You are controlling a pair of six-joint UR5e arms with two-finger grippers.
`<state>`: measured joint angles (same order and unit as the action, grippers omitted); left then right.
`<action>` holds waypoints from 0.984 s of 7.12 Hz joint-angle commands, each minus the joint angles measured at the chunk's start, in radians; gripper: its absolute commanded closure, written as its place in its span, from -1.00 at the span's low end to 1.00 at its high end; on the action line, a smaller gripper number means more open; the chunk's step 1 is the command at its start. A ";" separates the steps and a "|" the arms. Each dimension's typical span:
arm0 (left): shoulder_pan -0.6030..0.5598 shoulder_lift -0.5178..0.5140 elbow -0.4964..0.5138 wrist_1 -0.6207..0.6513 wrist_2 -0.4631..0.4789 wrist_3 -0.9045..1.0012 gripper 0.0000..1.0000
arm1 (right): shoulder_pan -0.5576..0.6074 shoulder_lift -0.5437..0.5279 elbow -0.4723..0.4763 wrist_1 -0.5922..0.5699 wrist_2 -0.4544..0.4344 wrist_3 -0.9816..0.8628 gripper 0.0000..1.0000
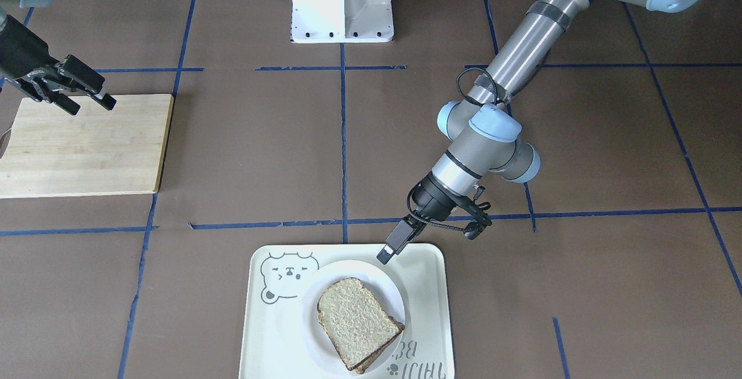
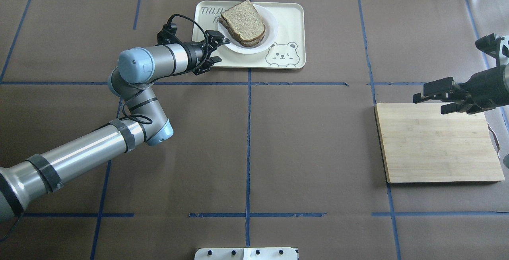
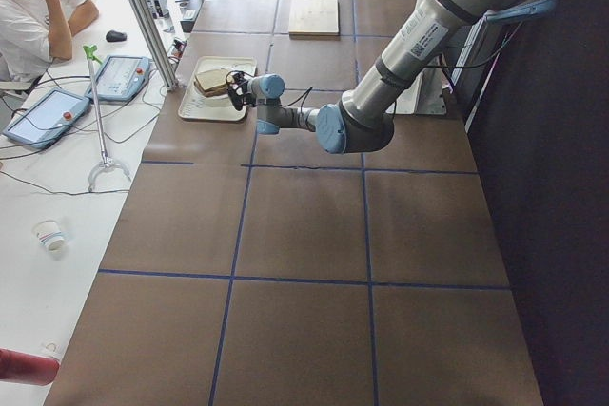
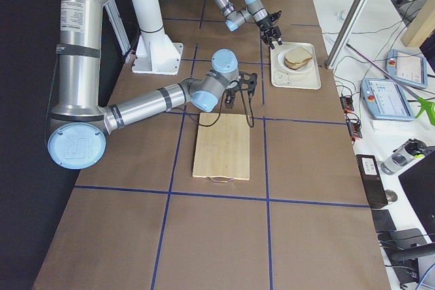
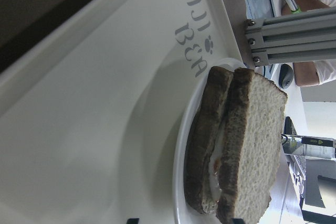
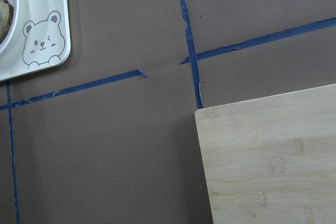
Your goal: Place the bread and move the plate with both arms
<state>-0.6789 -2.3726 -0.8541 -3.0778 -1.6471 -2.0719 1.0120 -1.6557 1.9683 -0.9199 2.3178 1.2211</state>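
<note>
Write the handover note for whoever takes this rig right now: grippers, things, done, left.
Left gripper: open, empty, at the plate's rim on the tray's robot-facing side.
Right gripper: open, empty, over the edge of the wooden board, far from the plate.
Bread: lies on top of a second slice on the plate, sandwich-style, released.
Plate: sits on the bear tray, not yet lifted.
Done: bread placed.
Left: move the plate with both arms. The right arm has yet to come across, and neither gripper has a hold on the plate.
</note>
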 commanded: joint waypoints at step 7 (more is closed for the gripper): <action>-0.419 0.418 -0.530 0.606 -0.307 1.085 -1.00 | 0.275 -0.023 -0.132 -0.200 -0.014 -0.552 -0.99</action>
<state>-1.0267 -1.9887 -1.2968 -2.7111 -1.9515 -1.2598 1.2358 -1.6823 1.8461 -1.0183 2.3142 0.8200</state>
